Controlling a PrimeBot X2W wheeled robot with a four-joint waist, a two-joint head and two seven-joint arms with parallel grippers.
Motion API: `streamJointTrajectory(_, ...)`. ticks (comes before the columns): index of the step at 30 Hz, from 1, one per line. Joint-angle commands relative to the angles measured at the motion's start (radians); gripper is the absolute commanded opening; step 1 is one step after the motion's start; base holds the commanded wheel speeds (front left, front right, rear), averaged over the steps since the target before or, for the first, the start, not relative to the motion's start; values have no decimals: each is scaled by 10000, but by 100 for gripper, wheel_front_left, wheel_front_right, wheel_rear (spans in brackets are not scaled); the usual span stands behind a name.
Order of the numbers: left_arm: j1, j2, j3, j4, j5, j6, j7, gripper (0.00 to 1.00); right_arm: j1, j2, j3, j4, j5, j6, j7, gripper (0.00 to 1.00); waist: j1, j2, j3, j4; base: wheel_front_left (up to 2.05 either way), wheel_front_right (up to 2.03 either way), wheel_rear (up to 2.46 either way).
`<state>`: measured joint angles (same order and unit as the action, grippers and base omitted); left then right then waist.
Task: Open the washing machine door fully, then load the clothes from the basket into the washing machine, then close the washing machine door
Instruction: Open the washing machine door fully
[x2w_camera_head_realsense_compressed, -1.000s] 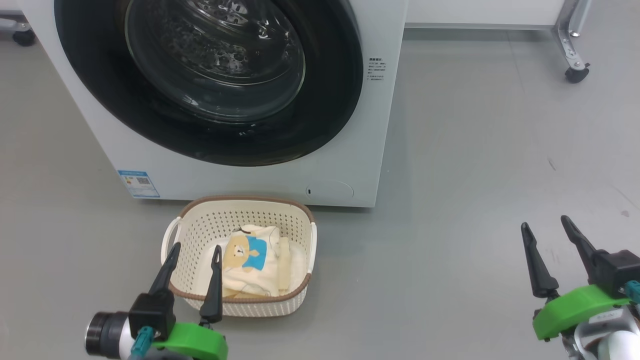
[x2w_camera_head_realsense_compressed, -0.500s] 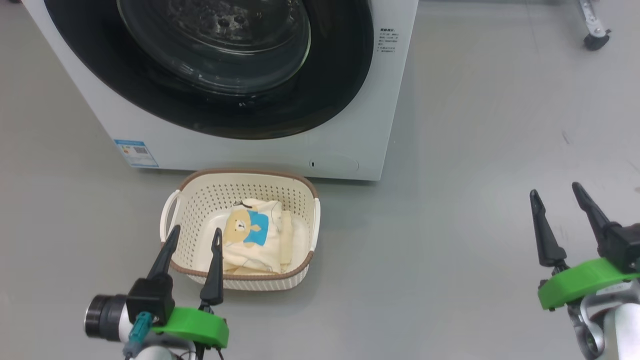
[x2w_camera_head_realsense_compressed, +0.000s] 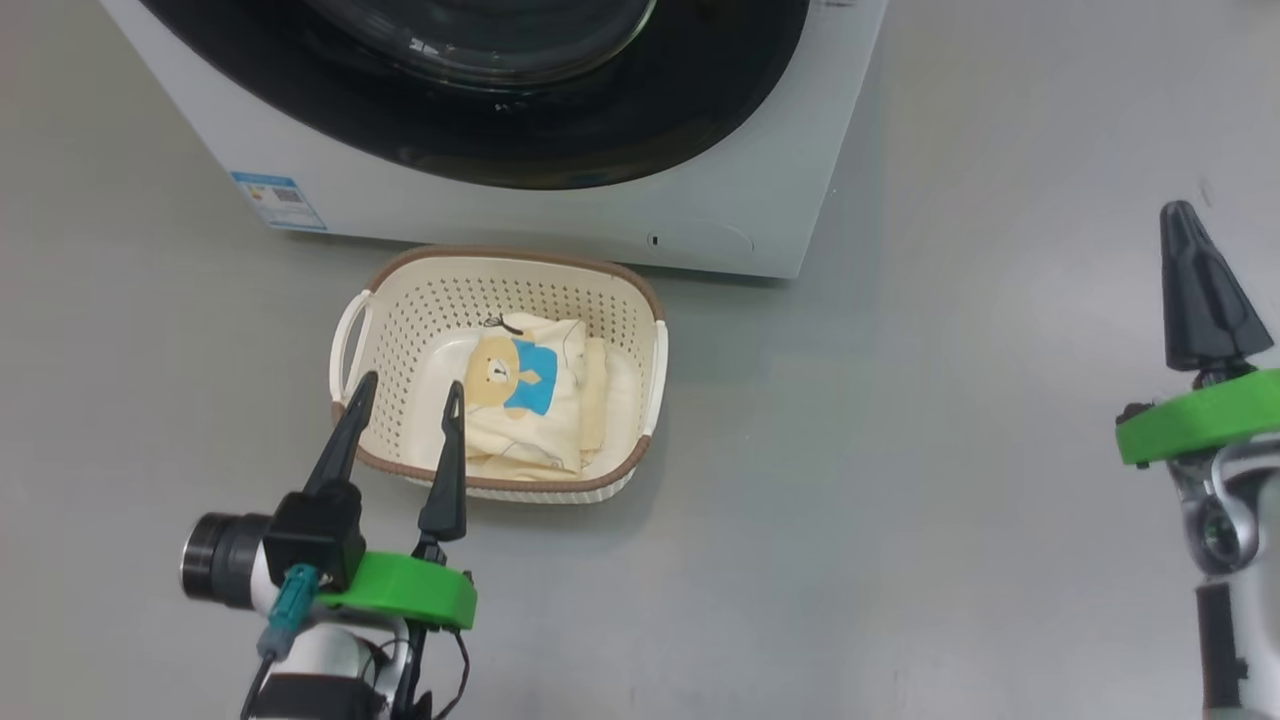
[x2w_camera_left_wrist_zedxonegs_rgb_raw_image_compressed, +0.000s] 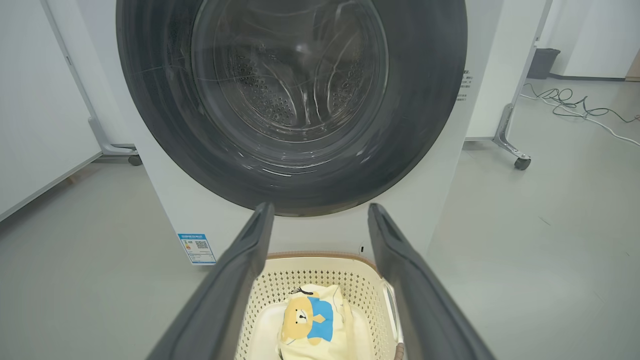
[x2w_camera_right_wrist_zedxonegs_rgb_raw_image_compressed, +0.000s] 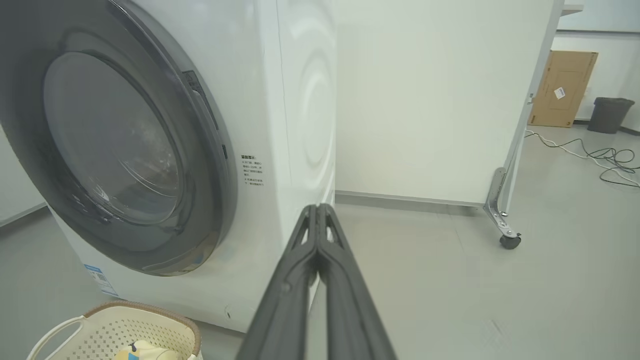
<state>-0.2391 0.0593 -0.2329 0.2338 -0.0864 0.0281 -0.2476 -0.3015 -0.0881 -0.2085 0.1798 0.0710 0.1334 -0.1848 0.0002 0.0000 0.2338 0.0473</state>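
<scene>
Two-fingered right gripper (x2w_camera_head_realsense_compressed: 1182, 214) level, pinched

One washing machine (x2w_camera_left_wrist_zedxonegs_rgb_raw_image_compressed: 425, 195) is counted, with one round door (x2w_camera_left_wrist_zedxonegs_rgb_raw_image_compressed: 292, 100) and one blue label (x2w_camera_left_wrist_zedxonegs_rgb_raw_image_compressed: 196, 248). One basket (x2w_camera_head_realsense_compressed: 560, 290) is seen, holding two cream garments (x2w_camera_head_realsense_compressed: 545, 420). Two grippers are counted: the left gripper (x2w_camera_head_realsense_compressed: 412, 385) and the right gripper (x2w_camera_head_realsense_compressed: 1180, 210). Two castors (x2w_camera_left_wrist_zedxonegs_rgb_raw_image_compressed: 522, 163), one cardboard box (x2w_camera_right_wrist_zedxonegs_rgb_raw_image_compressed: 562, 90) and one dark bin (x2w_camera_right_wrist_zedxonegs_rgb_raw_image_compressed: 607, 115) are noted.

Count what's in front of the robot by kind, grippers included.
Washing machine: 1
Basket: 1
Garments: 2, bear-print garment and cream garment beside it, both in the basket
Grippers: 2, left gripper open, right gripper shut
Total: 6
</scene>
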Motion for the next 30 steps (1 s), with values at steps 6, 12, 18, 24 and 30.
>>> streamJointTrajectory(6, -694, 50, 221, -379, 143, 46, -141, 100, -1804, -148, 478, 461, 3395, -27, 726, 0, -2, 0, 636, 408, 0, 0, 0)
streamJointTrajectory(12, -994, 10, 93, -368, 140, 30, -141, 100, -3342, -160, 320, 1262, 7571, -27, 2745, 0, -2, 0, 960, 725, 0, 0, 0)
streamJointTrajectory(18, -1138, -27, 2, -340, 18, 29, -141, 100, -4460, -83, -193, 2147, 10324, -27, 5082, 0, -2, 0, 1118, 933, 0, 0, 0)
streamJointTrajectory(24, -1296, -50, -143, -317, -11, 16, -141, 100, -5815, -9, -584, 3192, 11805, -27, 6769, 0, -2, 0, 1304, 1168, 0, 0, 0)
streamJointTrajectory(30, -1505, -68, -262, -315, -59, 54, -141, 100, -7386, -16, -581, 4404, 11746, -27, 7254, 0, -2, 0, 1559, 1498, 0, 0, 0)
